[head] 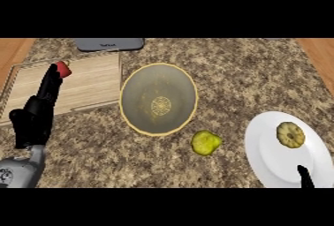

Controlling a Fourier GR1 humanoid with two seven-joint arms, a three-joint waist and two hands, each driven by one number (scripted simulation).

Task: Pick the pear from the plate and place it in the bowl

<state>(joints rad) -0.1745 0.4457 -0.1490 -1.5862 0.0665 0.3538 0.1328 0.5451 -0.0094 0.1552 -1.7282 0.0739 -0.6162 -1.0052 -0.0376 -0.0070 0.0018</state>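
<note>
Yellow-green and lumpy, the pear [206, 142] lies on the speckled granite counter [261, 75], between the bowl [158, 99] and the white plate [287, 152], touching neither; the bowl is a deep, round grey one with a pale yellow rim; a ribbed, round yellowish fruit [290, 134] sits on the smooth plate, just beyond the right hand [305, 177], of which only one dark fingertip shows, its state untellable; the left hand [37, 114] rests with fingers straight over the wooden board [85, 84], a small red thing [62, 69] at their tips; a grey device [109, 44] lies beyond.
</note>
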